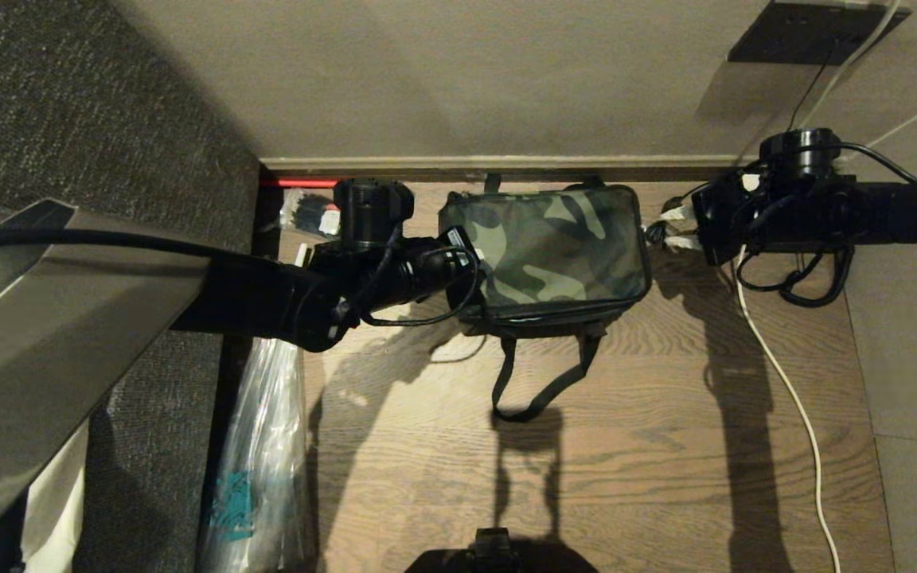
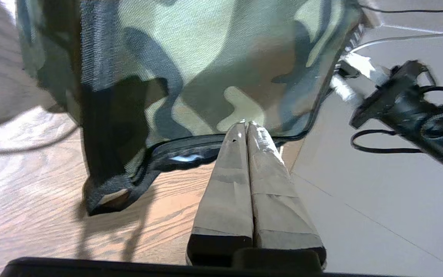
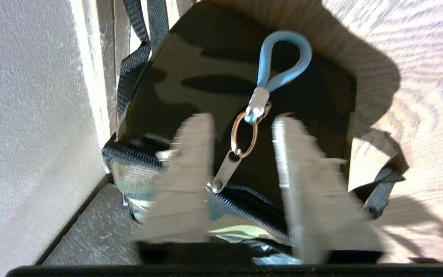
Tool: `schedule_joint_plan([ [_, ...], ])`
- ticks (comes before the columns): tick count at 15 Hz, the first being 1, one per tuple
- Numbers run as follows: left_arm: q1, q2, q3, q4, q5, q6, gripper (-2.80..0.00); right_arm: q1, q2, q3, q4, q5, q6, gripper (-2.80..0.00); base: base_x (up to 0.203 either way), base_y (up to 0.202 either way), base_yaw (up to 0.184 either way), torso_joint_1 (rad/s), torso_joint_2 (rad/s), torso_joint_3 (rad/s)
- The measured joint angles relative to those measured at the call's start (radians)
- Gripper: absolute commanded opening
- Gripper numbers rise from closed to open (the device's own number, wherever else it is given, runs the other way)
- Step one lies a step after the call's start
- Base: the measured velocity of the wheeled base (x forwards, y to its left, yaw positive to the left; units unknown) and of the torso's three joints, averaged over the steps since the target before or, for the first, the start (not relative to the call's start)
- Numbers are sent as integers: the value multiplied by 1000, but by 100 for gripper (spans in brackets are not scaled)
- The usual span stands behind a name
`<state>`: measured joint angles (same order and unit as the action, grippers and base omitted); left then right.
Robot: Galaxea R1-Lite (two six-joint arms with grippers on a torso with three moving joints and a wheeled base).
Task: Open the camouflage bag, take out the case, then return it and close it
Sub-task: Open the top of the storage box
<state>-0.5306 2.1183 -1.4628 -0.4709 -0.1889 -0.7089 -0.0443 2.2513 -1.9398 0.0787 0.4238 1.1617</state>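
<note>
Now the right gripper [image 3: 240, 134] stands with its 2 fingers [image 3: 185, 169] parted on either side of the zipper pull [image 3: 225, 169] and its light-blue loop [image 3: 283, 57], gripping neither. Opposite, the left gripper [image 2: 247, 125] is clenched tight, tips at the camouflage bag [image 1: 554, 247], which sits partly unzipped on the wooden floor [image 1: 649, 446] by the wall.
</note>
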Motion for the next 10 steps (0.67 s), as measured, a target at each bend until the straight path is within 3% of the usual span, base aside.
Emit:
schedule_joint_plan([
  [3, 1, -11, 2, 0, 0, 0, -280, 13, 6, 0, -25, -61, 3, 0, 0, 0, 0, 0, 0, 0],
  [6, 4, -14, 3, -1, 9, 2, -280, 30, 10, 0, -51, -77, 77, 0, 0, 0, 0, 0, 0, 0],
  [10, 11, -20, 6, -1, 12, 2, -280, 52, 14, 0, -52, -100, 116, 0, 0, 0, 0, 0, 0, 0],
])
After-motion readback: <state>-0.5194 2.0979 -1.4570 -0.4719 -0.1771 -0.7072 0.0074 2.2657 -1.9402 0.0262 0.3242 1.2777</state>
